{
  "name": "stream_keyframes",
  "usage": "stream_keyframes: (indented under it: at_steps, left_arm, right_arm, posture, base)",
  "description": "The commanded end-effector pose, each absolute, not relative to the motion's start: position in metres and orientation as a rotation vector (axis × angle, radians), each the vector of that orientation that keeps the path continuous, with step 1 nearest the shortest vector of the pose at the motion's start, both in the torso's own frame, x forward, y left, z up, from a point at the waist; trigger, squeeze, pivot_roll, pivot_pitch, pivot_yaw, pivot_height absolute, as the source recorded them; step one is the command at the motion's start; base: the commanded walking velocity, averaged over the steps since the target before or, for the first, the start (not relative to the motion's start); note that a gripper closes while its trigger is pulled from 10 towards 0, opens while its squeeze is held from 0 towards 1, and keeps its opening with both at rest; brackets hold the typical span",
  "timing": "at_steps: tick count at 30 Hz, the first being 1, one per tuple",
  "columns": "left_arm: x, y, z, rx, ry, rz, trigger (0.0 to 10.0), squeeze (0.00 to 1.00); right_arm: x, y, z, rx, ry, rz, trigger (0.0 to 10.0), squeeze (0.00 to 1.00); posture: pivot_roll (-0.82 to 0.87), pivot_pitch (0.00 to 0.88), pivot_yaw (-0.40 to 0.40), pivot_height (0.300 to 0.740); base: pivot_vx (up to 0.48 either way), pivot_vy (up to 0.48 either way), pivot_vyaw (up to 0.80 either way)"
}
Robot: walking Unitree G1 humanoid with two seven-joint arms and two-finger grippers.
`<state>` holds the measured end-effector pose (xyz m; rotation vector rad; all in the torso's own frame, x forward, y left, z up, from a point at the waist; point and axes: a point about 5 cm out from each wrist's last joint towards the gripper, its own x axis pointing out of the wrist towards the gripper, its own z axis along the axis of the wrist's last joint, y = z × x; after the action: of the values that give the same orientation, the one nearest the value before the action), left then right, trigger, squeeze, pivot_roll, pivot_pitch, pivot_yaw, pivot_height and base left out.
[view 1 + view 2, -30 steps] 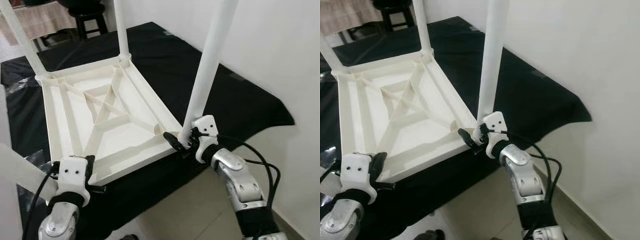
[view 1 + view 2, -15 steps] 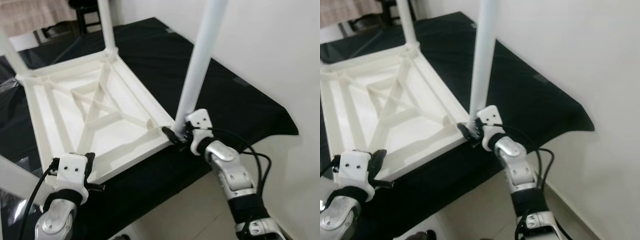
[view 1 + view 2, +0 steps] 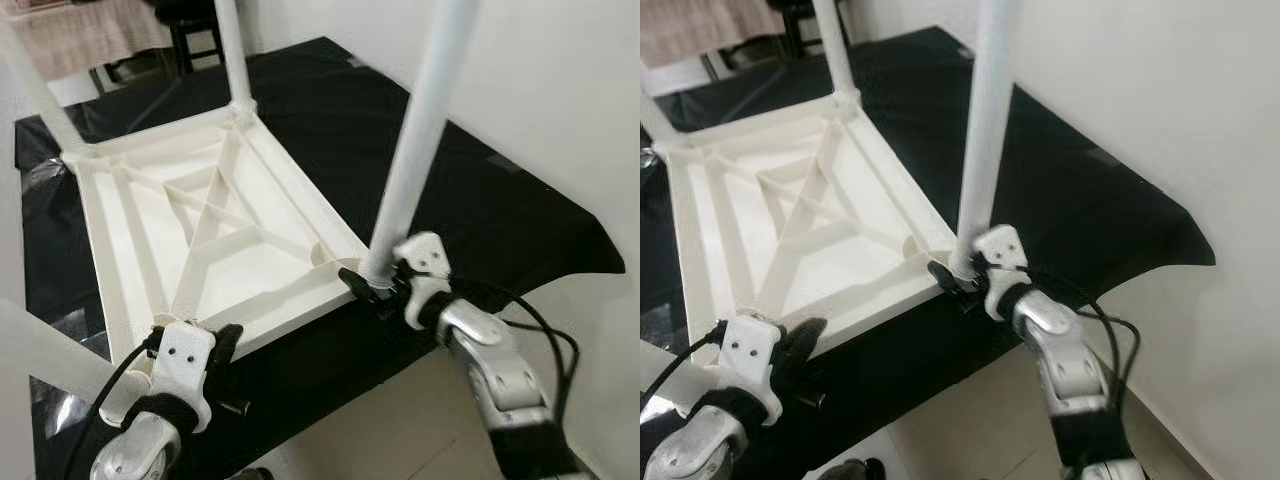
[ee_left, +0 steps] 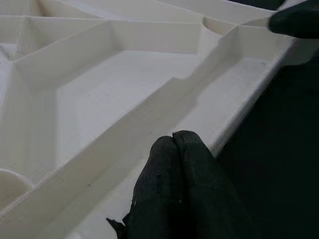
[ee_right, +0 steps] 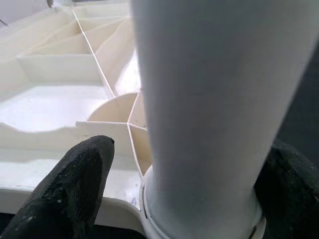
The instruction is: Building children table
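At the upturned tabletop's [image 3: 520, 215] near right corner, the right gripper [image 3: 378, 287] is open around a table leg's [image 3: 420, 140] base; next, probably twist. Left gripper [image 4: 182, 191], pressed together, rests on the upturned tabletop's [image 3: 200, 240] rim.

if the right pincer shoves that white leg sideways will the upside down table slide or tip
Probably slide: the table top lies flat and wide on the black cloth. It looks like hollow ribbed plastic, so likely light. The right pincer is open around the leg near its base, giving little tipping leverage.

White legs [image 3: 420, 150] stand at the upturned tabletop's [image 3: 200, 230] corners, blocking the way; open black worktop [image 3: 480, 200] lies beside it toward the wall [image 3: 560, 90].
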<state>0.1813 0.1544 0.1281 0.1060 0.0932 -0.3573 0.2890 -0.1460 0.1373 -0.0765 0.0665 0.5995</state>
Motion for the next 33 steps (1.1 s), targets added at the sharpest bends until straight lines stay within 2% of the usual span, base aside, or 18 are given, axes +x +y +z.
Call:
stream_keyframes:
  at_steps: [1, 6, 13, 19, 27, 31, 33]
  left_arm:
    - [0.171, 0.148, 0.125, 0.076, 0.133, -0.435, 10.0, 0.00]
    - [0.170, 0.154, 0.124, 0.063, 0.128, -0.391, 10.0, 0.00]
    - [0.178, 0.158, 0.127, 0.077, 0.111, -0.364, 10.0, 0.00]
    - [0.175, 0.157, 0.129, 0.048, 0.111, -0.381, 10.0, 0.00]
    - [0.170, 0.156, 0.129, 0.018, 0.114, -0.420, 10.0, 0.00]
    - [0.170, 0.156, 0.128, 0.014, 0.115, -0.426, 10.0, 0.00]
    - [0.170, 0.155, 0.128, 0.012, 0.116, -0.432, 10.0, 0.00]
  right_arm:
    - [0.273, -0.146, 0.129, -0.020, 0.099, 0.620, 10.0, 0.00]
    - [0.259, -0.151, 0.124, -0.008, 0.105, 0.570, 10.0, 0.00]
    - [0.270, -0.154, 0.128, -0.049, 0.094, 0.507, 10.0, 0.00]
    - [0.265, -0.165, 0.127, -0.063, 0.114, 0.512, 10.0, 0.00]
    - [0.235, -0.186, 0.134, -0.036, 0.122, 0.576, 10.0, 0.00]
    - [0.222, -0.188, 0.138, -0.022, 0.109, 0.611, 10.0, 0.00]
    - [0.219, -0.183, 0.138, -0.017, 0.113, 0.649, 10.0, 0.00]
  posture:
    - [0.09, 0.144, -0.028, 0.740]
    - [0.08, 0.137, -0.016, 0.740]
    - [0.08, 0.127, -0.013, 0.740]
    - [0.08, 0.123, -0.021, 0.740]
    - [0.07, 0.129, -0.023, 0.740]
    - [0.06, 0.131, -0.020, 0.740]
    - [0.05, 0.132, -0.018, 0.740]
  base:
    - [0.000, 0.000, 0.00]
    - [0.000, 0.000, 0.00]
    - [0.000, 0.000, 0.00]
    - [0.000, 0.000, 0.00]
    - [0.000, 0.000, 0.00]
    - [0.000, 0.000, 0.00]
    - [0.000, 0.000, 0.80]
